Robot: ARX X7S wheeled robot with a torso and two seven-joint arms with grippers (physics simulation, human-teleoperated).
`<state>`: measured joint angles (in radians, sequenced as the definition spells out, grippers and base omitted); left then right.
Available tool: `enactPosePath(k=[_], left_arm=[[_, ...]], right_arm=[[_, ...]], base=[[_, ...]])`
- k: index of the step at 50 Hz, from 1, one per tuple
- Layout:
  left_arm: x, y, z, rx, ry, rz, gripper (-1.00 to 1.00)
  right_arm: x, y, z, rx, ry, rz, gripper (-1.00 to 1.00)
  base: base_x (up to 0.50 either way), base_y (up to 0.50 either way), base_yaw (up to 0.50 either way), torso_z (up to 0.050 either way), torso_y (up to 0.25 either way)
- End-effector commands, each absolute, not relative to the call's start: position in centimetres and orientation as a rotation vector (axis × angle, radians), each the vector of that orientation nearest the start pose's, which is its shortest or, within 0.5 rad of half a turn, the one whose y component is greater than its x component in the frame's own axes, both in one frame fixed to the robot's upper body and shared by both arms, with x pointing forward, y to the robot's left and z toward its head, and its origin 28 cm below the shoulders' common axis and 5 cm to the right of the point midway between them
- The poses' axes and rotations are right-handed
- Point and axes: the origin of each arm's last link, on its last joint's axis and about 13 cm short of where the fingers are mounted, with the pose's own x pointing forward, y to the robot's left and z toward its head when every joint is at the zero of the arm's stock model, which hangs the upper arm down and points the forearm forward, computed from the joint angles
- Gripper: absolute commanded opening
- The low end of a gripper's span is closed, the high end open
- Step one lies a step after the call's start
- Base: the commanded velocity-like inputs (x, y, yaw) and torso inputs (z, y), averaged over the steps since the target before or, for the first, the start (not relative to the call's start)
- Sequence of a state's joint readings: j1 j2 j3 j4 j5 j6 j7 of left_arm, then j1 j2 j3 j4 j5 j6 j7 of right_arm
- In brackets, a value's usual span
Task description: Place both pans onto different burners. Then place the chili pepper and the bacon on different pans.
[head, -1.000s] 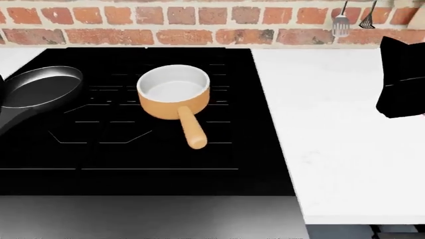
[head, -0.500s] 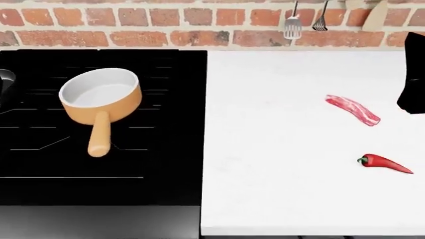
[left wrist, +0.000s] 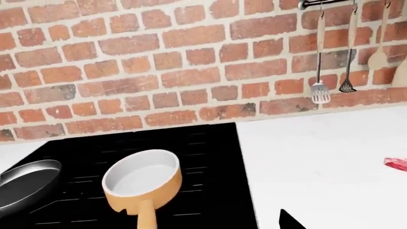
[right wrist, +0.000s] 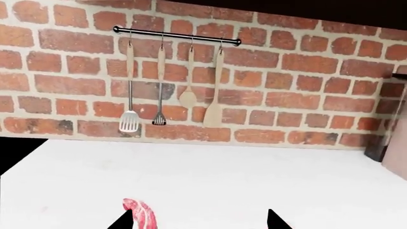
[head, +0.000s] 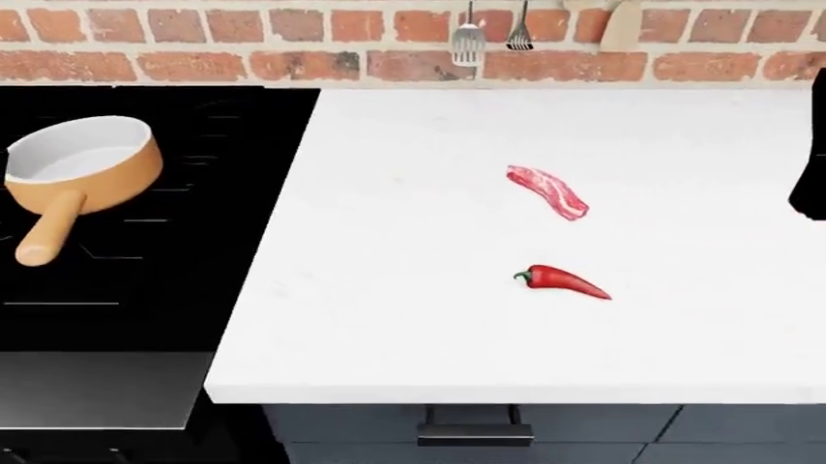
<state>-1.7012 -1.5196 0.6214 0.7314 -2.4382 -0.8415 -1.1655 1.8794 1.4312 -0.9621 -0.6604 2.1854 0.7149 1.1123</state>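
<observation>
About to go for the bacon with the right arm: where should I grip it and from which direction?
Take the bacon at its middle, coming straight down from above. It lies flat on the white countertop, a thin strip running diagonally, so probably only a top-down pinch across its narrow width gets both fingers around it. The chili pepper lies apart, nearer the front edge, so it should not obstruct.

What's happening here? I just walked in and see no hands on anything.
Nothing is being held. The orange saucepan and the black frying pan sit on the stovetop. The bacon and chili pepper lie apart on the white counter. The right gripper hovers open near the bacon.
</observation>
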Motion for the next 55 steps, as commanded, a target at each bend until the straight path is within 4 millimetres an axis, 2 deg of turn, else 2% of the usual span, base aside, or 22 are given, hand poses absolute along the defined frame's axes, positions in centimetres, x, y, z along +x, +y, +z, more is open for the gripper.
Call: enactPosePath(k=[1, 11, 20, 32, 40, 45, 55], left_arm=[[9.1, 29.1, 35.4, 0.130, 0.035, 0.046, 1.00], [9.1, 29.0, 35.4, 0.130, 0.033, 0.044, 1.00], [9.0, 29.0, 35.4, 0.129, 0.032, 0.045, 1.00], [9.1, 29.0, 35.4, 0.135, 0.039, 0.036, 1.00], [9.1, 28.2, 35.0, 0.232, 0.056, -0.073, 1.00], [9.3, 27.7, 35.2, 0.356, 0.024, -0.165, 1.00], [11.3, 25.7, 36.2, 0.561, 0.067, -0.364, 1.00]], right_arm=[[13.2, -18.2, 35.7, -0.102, -0.026, -0.130, 1.00], [13.5, -18.2, 35.4, -0.122, -0.032, -0.135, 1.00], [13.4, -18.2, 35.5, -0.148, -0.071, -0.124, 1.00], [13.8, -17.8, 35.4, -0.145, -0.033, -0.120, 1.00], [14.0, -17.6, 35.2, -0.140, 0.004, -0.139, 1.00], [13.9, -17.7, 35.2, -0.142, 0.013, -0.149, 1.00], [14.1, -17.7, 35.0, -0.145, 0.026, -0.154, 1.00]], base=[[-0.10, -0.50, 0.00, 0.000, 0.000], [0.02, -0.50, 0.00, 0.000, 0.000], [0.44, -0.32, 0.00, 0.000, 0.000], [0.38, -0.14, 0.00, 0.000, 0.000], [0.00, 0.00, 0.00, 0.000, 0.000], [0.00, 0.00, 0.00, 0.000, 0.000], [0.00, 0.00, 0.00, 0.000, 0.000]])
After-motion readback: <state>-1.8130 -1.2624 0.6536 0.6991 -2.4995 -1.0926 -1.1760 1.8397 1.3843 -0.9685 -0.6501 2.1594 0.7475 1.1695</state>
